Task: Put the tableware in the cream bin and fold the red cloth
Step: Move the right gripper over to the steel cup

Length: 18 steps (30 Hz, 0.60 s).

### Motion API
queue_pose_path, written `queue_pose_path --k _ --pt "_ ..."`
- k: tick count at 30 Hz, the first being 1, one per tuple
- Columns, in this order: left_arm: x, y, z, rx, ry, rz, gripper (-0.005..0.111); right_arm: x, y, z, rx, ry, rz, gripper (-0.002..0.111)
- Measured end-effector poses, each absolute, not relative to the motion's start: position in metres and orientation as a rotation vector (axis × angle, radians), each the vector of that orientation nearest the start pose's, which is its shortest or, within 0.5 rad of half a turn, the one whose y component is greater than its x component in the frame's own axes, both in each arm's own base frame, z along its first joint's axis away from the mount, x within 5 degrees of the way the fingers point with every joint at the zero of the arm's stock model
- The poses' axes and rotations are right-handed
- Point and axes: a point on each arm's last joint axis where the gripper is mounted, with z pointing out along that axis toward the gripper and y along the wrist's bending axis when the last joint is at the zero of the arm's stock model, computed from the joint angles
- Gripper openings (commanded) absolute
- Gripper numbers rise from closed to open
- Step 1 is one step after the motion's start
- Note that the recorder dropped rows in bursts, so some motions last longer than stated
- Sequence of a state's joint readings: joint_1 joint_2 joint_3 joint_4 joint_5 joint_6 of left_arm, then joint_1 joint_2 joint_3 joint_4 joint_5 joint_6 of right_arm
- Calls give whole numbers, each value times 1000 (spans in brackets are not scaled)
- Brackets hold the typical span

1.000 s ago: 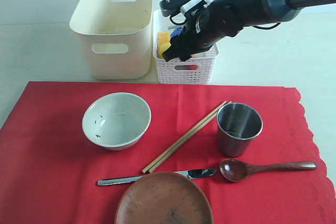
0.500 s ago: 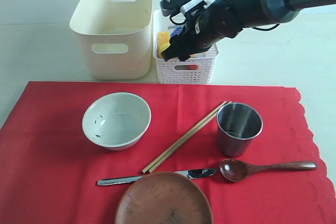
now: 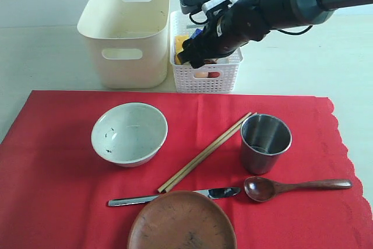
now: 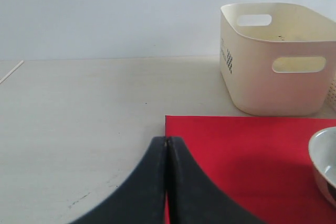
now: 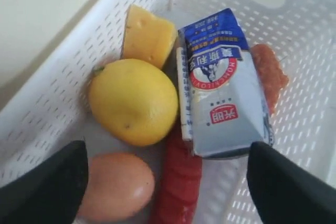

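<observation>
On the red cloth [image 3: 58, 202] lie a white speckled bowl [image 3: 129, 133], a steel cup [image 3: 265, 142], wooden chopsticks [image 3: 205, 153], a metal knife [image 3: 175, 196], a dark wooden spoon [image 3: 294, 186] and a brown plate [image 3: 182, 221]. Behind the cloth stands the cream bin [image 3: 125, 33]. My right gripper [image 3: 195, 56] hangs over the white basket. It is open [image 5: 168, 153], with nothing between its fingers. The left wrist view shows my left gripper [image 4: 167, 140] shut and empty, well above the cloth's corner [image 4: 236, 156], with the bin [image 4: 278, 59] beyond.
The white lattice basket [image 3: 205, 77] stands right of the cream bin. It holds a lemon [image 5: 134, 100], cheese [image 5: 148, 35], a milk carton [image 5: 223, 87], an egg [image 5: 115, 184] and a red sausage [image 5: 178, 182]. Bare tabletop [image 4: 79, 108] surrounds the cloth.
My right gripper has opened wider over the white basket. The tableware on the cloth has not moved.
</observation>
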<state>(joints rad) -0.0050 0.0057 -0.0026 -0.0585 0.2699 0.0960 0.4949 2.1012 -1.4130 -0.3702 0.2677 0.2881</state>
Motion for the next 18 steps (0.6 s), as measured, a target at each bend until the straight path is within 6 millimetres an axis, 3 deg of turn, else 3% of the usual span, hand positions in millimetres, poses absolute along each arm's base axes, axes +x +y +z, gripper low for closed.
queue_pose_path --k 4,10,15,18 --pt "55 -2 189 50 1755 12 0 399 203 175 -611 2354 48 64" --pt "55 -2 189 50 1755 12 0 386 192 222 -548 2351 20 27" --pt "55 -2 189 50 1755 12 0 367 184 241 -443 2295 119 0" --pt "55 -2 189 50 1755 12 0 347 177 242 -418 2263 182 0"
